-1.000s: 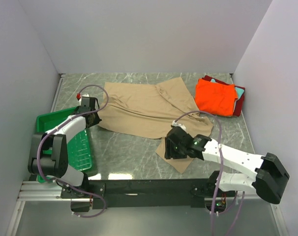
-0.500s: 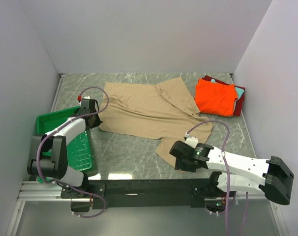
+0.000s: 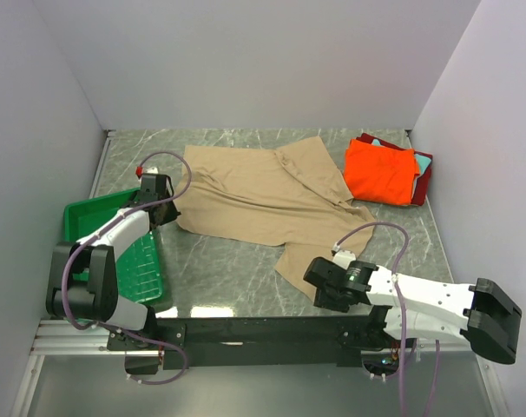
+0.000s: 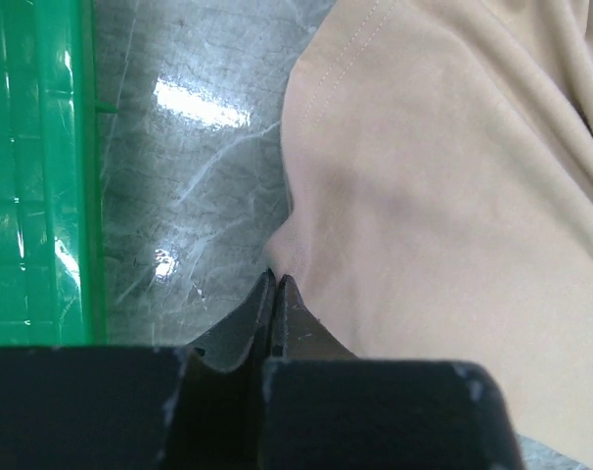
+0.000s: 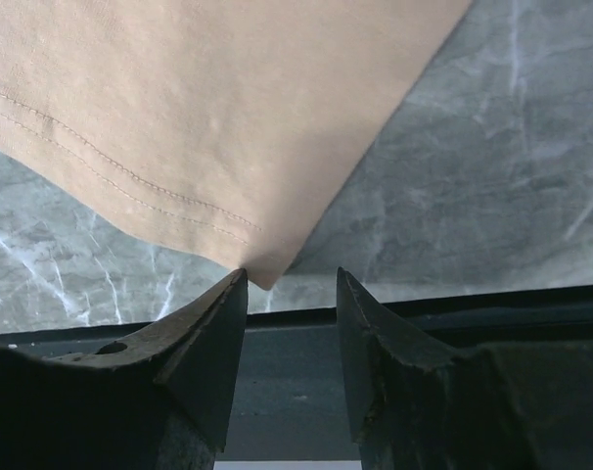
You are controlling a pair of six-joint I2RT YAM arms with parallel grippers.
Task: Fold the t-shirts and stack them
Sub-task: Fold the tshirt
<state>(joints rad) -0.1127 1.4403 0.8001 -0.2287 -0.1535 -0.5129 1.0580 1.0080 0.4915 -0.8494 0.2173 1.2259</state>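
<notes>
A large tan t-shirt (image 3: pixel 263 193) lies spread on the marble table, one corner reaching toward the near edge. My left gripper (image 3: pixel 169 212) is at the shirt's left edge; in the left wrist view the left gripper (image 4: pixel 277 278) is shut, pinching a pucker of the tan t-shirt (image 4: pixel 443 196). My right gripper (image 3: pixel 324 299) is low over the shirt's near corner. In the right wrist view the right gripper (image 5: pixel 292 278) stands open, and the tan t-shirt (image 5: pixel 208 108) ends in a corner just touching the left fingertip (image 5: pixel 236 286). An orange t-shirt (image 3: pixel 380 171) lies folded on a dark red one (image 3: pixel 424 176), with teal (image 3: pixel 376 142) peeking out behind.
A green plastic tray (image 3: pixel 117 256) sits at the near left beside the left arm, seen as the green tray (image 4: pixel 32 166) in the left wrist view. The black frame rail (image 3: pixel 263 330) runs along the table's near edge, just beyond the right fingers. White walls enclose three sides.
The right gripper moved toward the near edge and dropped to the shirt's near corner, its jaws narrowing. The left gripper stayed shut on the shirt's left edge, barely shifting.
</notes>
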